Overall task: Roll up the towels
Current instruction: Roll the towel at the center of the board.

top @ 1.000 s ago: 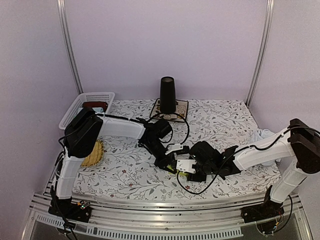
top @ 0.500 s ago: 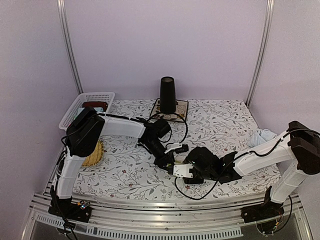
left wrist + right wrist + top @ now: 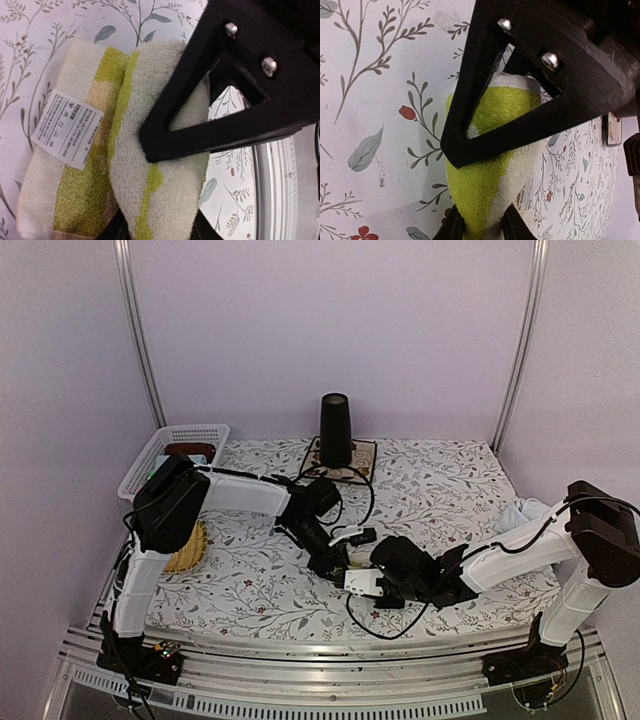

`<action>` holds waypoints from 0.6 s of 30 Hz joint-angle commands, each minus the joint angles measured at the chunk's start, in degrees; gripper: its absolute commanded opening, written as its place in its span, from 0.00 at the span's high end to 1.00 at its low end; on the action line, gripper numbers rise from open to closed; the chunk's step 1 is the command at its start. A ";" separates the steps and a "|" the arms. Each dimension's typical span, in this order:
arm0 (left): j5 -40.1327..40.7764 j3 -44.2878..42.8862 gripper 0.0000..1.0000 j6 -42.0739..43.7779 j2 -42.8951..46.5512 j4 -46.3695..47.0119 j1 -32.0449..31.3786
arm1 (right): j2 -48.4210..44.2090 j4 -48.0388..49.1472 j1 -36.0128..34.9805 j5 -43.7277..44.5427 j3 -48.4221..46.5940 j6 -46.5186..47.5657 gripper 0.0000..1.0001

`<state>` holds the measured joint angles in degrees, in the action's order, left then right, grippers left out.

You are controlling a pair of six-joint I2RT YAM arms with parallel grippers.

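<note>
Though narrowly parted, left claw point(image 3: 155, 192) and right claw point(image 3: 470, 195) each squeeze the yellow-green towel point(image 3: 75, 195) between its jaws.

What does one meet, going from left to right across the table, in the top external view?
White plastic mesh basket → tall black tapered cup → crumpled light blue cloth towel.

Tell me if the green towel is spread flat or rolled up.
Bundled up, not flat: the towel is doubled into thick layers, its label facing out.

Yellow-green towel point(image 3: 80, 200), partly rolled (white label showing), front centre; light blue towel point(image 3: 527, 511) crumpled far right.
</note>
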<state>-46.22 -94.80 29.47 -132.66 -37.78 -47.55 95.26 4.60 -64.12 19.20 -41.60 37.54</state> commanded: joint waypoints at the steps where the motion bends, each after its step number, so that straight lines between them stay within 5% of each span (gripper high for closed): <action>1: 3.86 2.01 0.63 -0.84 -1.62 -2.96 0.84 | 1.32 -2.71 -0.34 -0.49 -1.08 -2.91 0.80; 10: 14.77 12.23 0.35 -1.05 10.34 3.08 2.13 | 0.32 -6.32 2.62 -10.38 -2.11 -8.53 0.80; 11: 16.33 13.77 0.14 -1.22 12.29 4.12 2.53 | 0.28 -6.99 3.32 -12.08 -2.42 -9.00 0.80; 12: 17.86 15.62 0.05 -1.42 14.06 5.56 2.88 | 0.27 -7.70 4.08 -13.75 -2.89 -9.81 0.80; 18: 26.03 27.36 0.03 -1.39 25.25 16.58 4.14 | 1.41 -11.98 8.79 -24.31 -6.20 -12.87 0.80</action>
<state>-28.75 -72.71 28.27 -113.38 -29.36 -44.53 95.48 -1.30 -57.91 4.40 -45.56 28.40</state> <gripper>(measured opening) 0.965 0.203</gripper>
